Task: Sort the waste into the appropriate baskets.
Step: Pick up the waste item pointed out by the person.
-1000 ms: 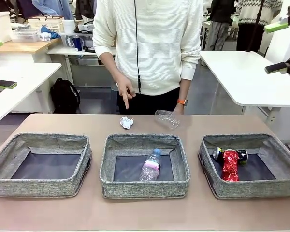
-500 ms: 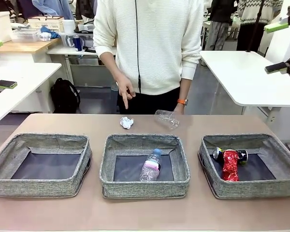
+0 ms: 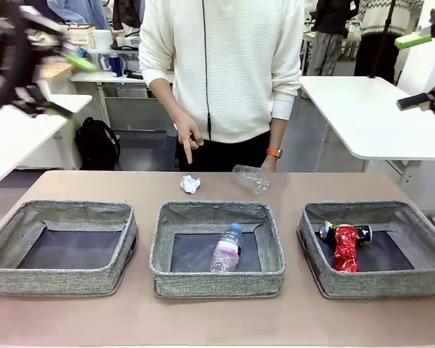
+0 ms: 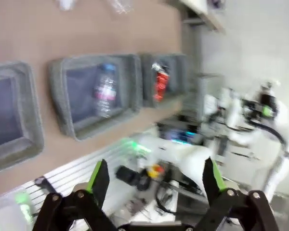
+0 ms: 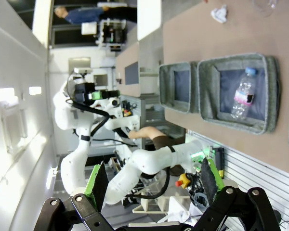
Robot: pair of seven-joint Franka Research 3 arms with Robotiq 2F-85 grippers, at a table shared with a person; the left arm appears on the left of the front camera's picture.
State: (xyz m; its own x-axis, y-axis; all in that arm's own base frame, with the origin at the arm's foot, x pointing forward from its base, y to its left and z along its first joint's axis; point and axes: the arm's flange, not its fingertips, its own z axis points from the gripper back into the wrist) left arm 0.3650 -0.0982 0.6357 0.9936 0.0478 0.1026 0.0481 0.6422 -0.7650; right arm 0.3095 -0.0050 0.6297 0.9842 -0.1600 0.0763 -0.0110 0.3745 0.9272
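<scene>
Hovering high | left tool [image 4: 154,169], jaws wide | crumpled paper [image 3: 190,183] well apart

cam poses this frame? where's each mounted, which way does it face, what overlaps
Front: fixed between the arms, looks across the table at the person; left hand blurred top left, right hand top right, both open.
Left wrist: raised, looks down on the baskets; own open fingers at the bottom, right arm farther off.
Right wrist: raised, rolled, looks down on the table; own fingers at bottom, left arm farther off.
Shared: all three show the bottle in the middle basket.
</scene>
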